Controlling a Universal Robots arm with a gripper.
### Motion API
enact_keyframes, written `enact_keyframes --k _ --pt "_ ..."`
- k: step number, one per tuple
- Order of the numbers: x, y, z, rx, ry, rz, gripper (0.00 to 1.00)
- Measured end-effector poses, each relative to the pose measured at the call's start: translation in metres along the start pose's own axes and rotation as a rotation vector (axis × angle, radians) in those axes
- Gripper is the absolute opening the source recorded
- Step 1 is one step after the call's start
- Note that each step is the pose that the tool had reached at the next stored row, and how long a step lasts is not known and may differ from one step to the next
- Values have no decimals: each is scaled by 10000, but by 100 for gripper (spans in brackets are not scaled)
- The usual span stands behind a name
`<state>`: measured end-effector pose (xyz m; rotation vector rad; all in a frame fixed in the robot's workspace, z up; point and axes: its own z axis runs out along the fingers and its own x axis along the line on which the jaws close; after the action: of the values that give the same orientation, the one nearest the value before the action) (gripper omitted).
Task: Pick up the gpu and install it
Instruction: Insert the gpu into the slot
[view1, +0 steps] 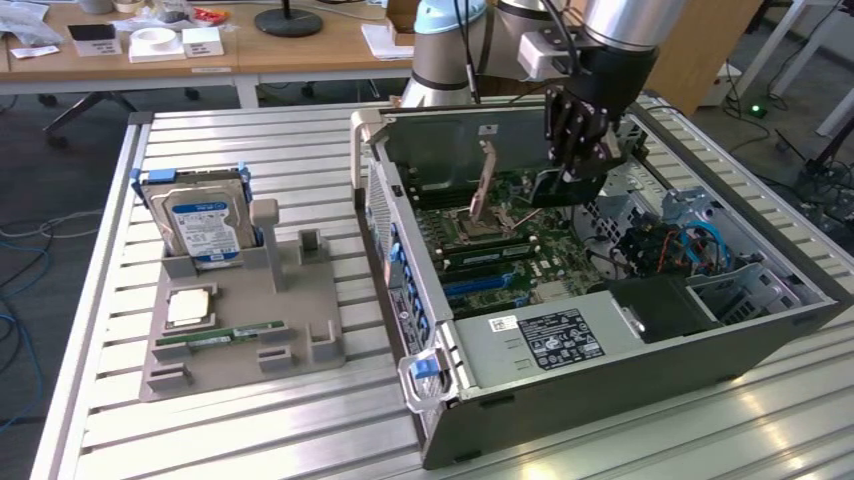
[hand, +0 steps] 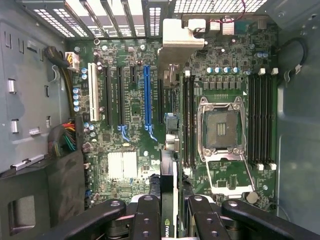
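gpu (hand: 169, 192) between fingers (hand: 146, 220), above motherboard (hand: 125, 100)

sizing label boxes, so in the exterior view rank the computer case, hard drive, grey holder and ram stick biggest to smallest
1. computer case
2. grey holder
3. hard drive
4. ram stick
The hard drive stands farther back than the ram stick, yet looks clearly larger.

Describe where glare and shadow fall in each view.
Exterior view: glare streaks the slatted metal table, while the computer case interior below the gripper lies shaded. Wrist view: light blows out the vent grilles, and the silver bracket of the held gpu gleams.
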<state>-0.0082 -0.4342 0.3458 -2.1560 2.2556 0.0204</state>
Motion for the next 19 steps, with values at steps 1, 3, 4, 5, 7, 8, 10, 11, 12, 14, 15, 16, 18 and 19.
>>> enact_keyframes --k 1,3,4,5,7,8,10,11,12,14,15,16,18,19 --pt "0 0 4 0 -1 0 26" --pt "0 1 13 0 1 0 26" --pt "1 3 17 0 1 1 26" --pt "1 5 21 0 2 1 26" --pt "1 9 27 0 3 0 26" --pt "1 10 28 -1 4 -1 26" --pt "2 11 29 -1 3 -2 26" --pt "2 12 30 0 2 0 26" --pt "2 13 30 0 2 1 26" --pt "2 17 31 0 2 1 26" --pt "2 17 32 0 2 0 26" --pt "2 19 32 0 2 -1 26" --pt "2 23 34 0 1 1 26" --pt "2 24 36 0 1 1 26"
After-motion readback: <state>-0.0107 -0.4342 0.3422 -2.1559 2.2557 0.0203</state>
